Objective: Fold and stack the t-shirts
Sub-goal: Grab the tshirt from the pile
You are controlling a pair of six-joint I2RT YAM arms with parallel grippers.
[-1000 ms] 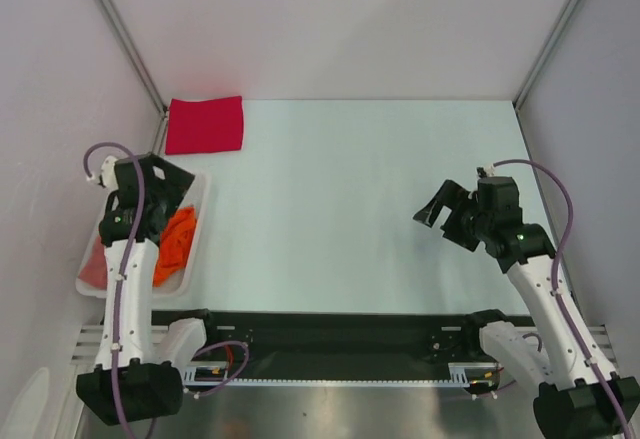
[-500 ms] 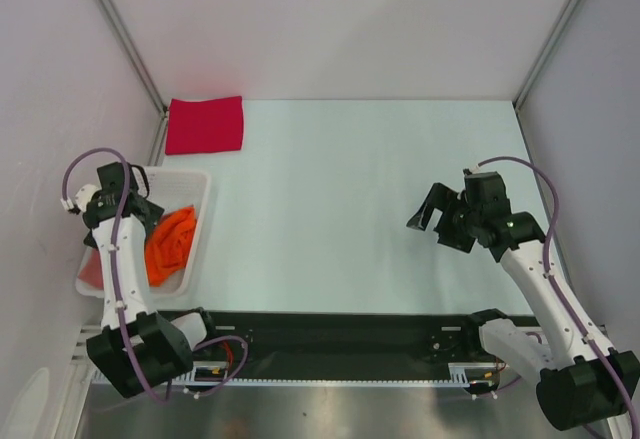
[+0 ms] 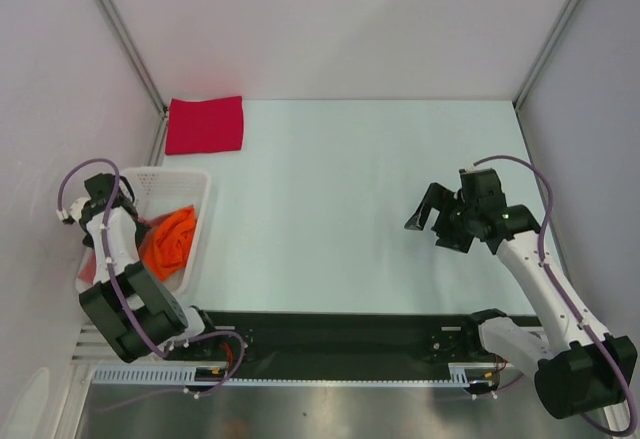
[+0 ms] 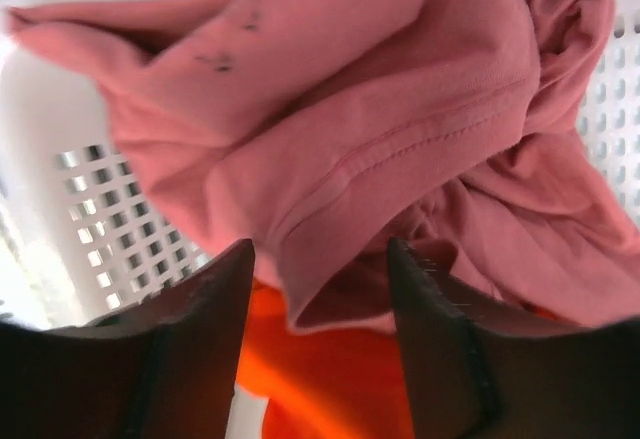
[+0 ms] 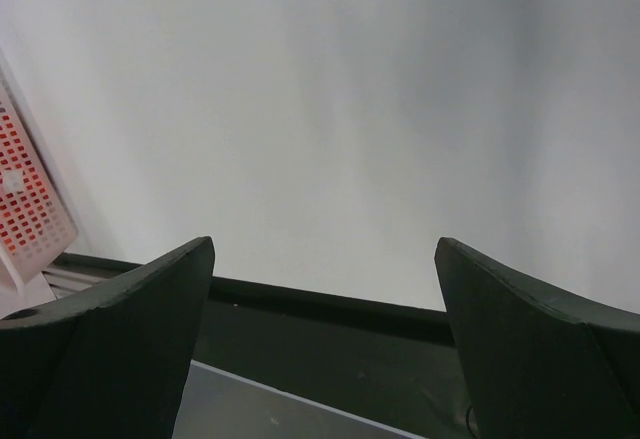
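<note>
A crumpled salmon-pink t-shirt point(image 4: 400, 129) lies over an orange t-shirt point(image 4: 330, 379) inside the white mesh basket point(image 4: 100, 249). My left gripper point(image 4: 320, 249) is open just above them, its jaws either side of a hemmed fold of the pink shirt. From above, the left gripper point(image 3: 128, 221) sits low in the basket point(image 3: 200, 184) beside the orange shirt point(image 3: 170, 239). A crimson red t-shirt point(image 3: 205, 125) lies folded at the table's far left corner. My right gripper point(image 3: 430, 214) is open and empty above the table on the right; it also shows in the right wrist view point(image 5: 325, 244).
The basket stands at the table's left edge against the side wall. A black rail point(image 3: 330, 324) runs along the near edge. The right wrist view shows bare table, the rail point(image 5: 330, 309) and a basket corner point(image 5: 30, 199) at far left.
My left arm has swung left and dipped into the basket, close over the pink shirt. My right gripper has shifted slightly left and stays open.
</note>
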